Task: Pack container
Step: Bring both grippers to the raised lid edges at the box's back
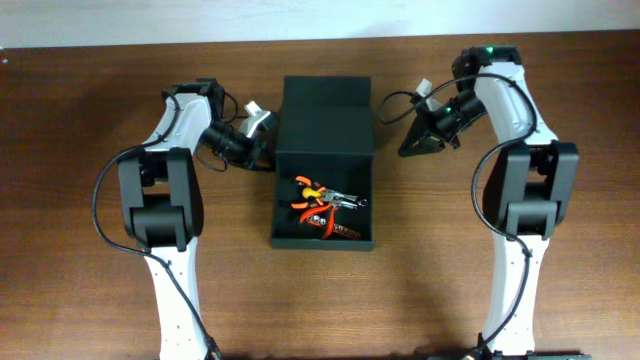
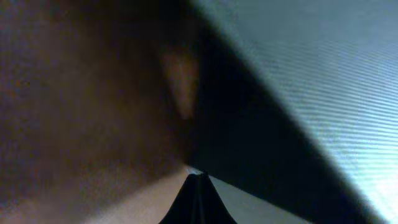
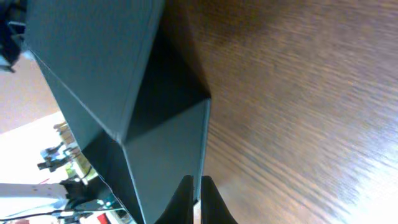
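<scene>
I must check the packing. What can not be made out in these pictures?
Overhead: the flap hides the back half of the container.
Left wrist: dark blur; whether the left tool touches anything is unclear.
Right wrist: the bottom edge cuts off the right tool.

The tabletop (image 1: 70, 300) is dark brown wood grain under even, diffuse light. A pale strip (image 1: 250, 15) borders its 12 o'clock edge; whether wall or floor is indeterminate.
</scene>
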You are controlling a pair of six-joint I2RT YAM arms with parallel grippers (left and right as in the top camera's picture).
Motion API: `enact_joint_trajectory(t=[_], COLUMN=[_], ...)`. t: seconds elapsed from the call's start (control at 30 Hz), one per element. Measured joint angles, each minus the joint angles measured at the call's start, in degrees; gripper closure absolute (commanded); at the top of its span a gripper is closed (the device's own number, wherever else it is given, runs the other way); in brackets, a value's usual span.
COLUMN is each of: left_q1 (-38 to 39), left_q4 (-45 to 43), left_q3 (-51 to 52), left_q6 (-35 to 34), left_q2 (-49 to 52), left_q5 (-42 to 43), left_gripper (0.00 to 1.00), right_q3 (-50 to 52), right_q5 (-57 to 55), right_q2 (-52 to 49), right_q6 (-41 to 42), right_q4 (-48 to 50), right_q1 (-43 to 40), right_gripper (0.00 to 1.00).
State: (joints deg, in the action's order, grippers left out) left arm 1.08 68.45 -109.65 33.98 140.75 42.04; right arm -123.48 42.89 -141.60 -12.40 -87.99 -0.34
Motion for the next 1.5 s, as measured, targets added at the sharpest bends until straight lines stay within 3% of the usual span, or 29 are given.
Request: enact_joint_trajectory(t=[0.7, 0.83, 1.5], left_q1=[-0.42, -0.42, -0.42], left_q4=[-23.12, -23.65, -23.71], left_q3=[0.02, 0.02, 0.02], left_q6=[-17.44, -19.17, -20.35], left_q2=[0.55, 0.55, 0.55], left_q5=[7.17, 7.74, 8.2], left_gripper=[0.98, 0.98, 0.98], right_q3=[0.02, 0.02, 0.02], right_q5=[13.73, 15.3, 11.47], right_q2=[-5.81, -5.81, -5.86], right_q6=[0.0, -0.04, 2.14], right_q4=[8.79, 9.25, 15.47], right_q1=[0.02, 0.15, 2.69], right_gripper=[0.89, 0.86, 0.89])
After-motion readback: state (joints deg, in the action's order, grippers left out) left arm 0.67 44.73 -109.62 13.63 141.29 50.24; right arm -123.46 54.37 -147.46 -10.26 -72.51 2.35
